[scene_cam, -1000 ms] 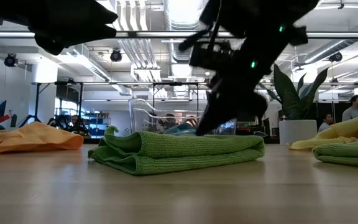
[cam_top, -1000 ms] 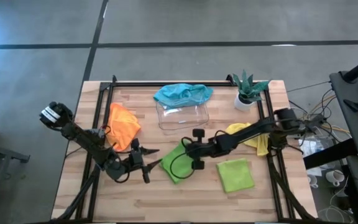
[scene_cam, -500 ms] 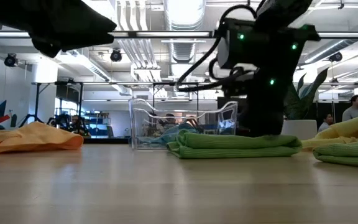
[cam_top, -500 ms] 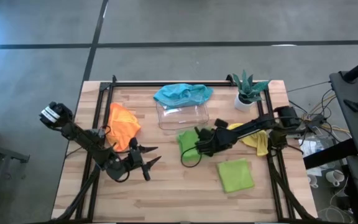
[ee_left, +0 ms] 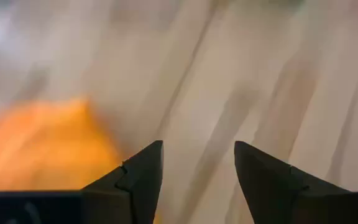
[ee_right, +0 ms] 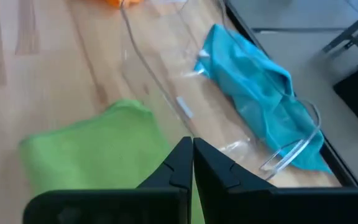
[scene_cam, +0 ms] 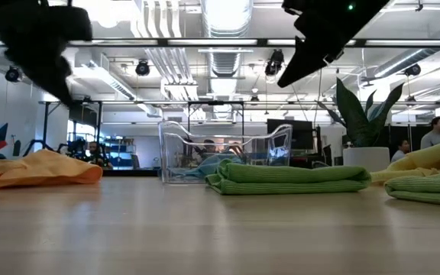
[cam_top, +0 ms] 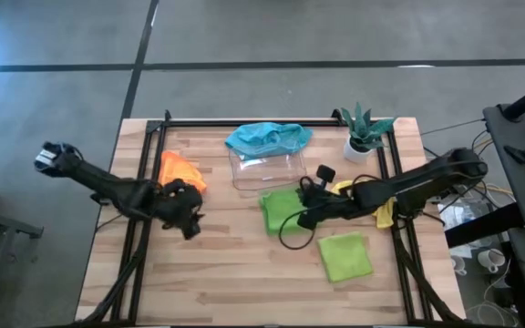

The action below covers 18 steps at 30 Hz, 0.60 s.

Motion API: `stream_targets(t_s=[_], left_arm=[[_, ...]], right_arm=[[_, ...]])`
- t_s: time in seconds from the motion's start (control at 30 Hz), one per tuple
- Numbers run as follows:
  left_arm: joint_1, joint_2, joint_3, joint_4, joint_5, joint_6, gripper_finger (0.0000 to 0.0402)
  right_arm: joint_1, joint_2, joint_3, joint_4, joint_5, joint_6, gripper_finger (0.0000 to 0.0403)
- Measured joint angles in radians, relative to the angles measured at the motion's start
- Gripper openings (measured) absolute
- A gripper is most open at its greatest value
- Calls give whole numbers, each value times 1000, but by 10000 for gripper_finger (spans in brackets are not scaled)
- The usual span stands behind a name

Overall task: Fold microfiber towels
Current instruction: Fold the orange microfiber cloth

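A folded lime green towel (cam_top: 279,208) lies flat beside the clear tray (cam_top: 267,171); it also shows in the low view (scene_cam: 289,177). My right gripper (cam_top: 303,202) hangs shut above it (ee_right: 191,146), touching nothing. A crumpled orange towel (cam_top: 180,173) lies on the table at the left. My left gripper (cam_top: 190,226) hovers open just near of it, tipped downward over bare wood (ee_left: 197,149). A teal towel (cam_top: 267,137) lies on the table behind the tray. A second folded green towel (cam_top: 344,256) and a yellow towel (cam_top: 374,199) lie at the right.
A small potted plant (cam_top: 365,133) stands at the far right corner. A black frame rail (cam_top: 244,121) runs along the table's far edge. Bare wood lies along the near edge (cam_top: 244,282).
My shut right gripper has slid the folded green towel toward the far edge, up beside the tray, then risen clear of it. My left gripper has moved toward the orange towel and tipped downward, staying open.
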Motion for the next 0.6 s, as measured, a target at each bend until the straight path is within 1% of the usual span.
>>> stream_targets(t_s=[0.07,0.13,0.23,0.3,0.43,0.5,0.6], left_arm=[[65,18,49,-139,95,17,182],[141,41,81,-237,174,56,182],[281,96,94,-297,315,177,182],[368,152,86,-330,375,272,182],[512,288,81,-409,419,471,182],[565,356,80,-425,420,536,182],[614,453,79,-423,403,596,182]], right_arm=[[-14,-19,-19,21,0,-18,9],[-31,-23,-23,28,0,-39,9],[-46,-13,-22,48,-5,-80,16],[-56,0,-19,74,-26,-91,29],[-55,3,-18,69,-45,-96,61],[-51,3,-21,53,-48,-83,77],[-45,3,-22,22,-49,-66,95]])
